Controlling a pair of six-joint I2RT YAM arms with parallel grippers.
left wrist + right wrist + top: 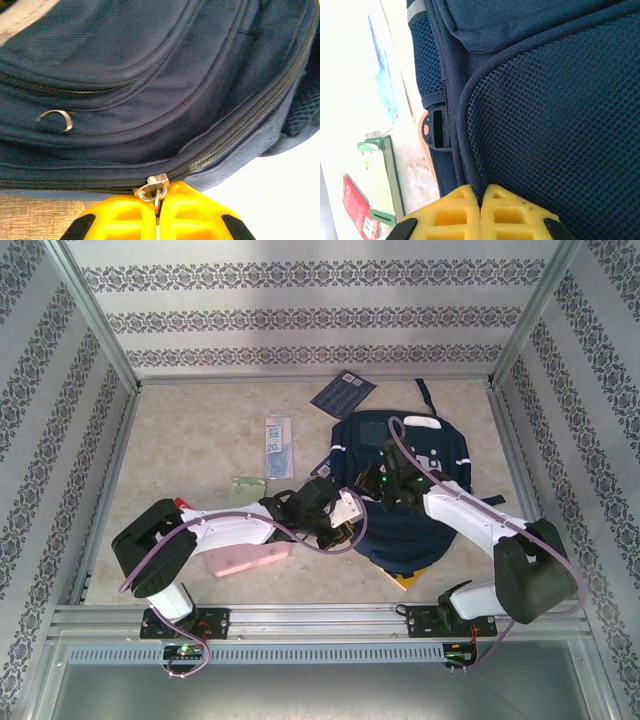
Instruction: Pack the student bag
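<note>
The bag [365,440] lies flat on the table [180,440], right of the middle. Its zip pull [154,189] is clamped by the left gripper [157,200], and its mesh edge [465,100] is pinched by the right gripper [481,197]. The pull should be drawn along the zip line, with the cloth held tight. The inside of the bag cannot be seen. A pink case [250,558] and a booklet [342,393] lie outside it.
</note>
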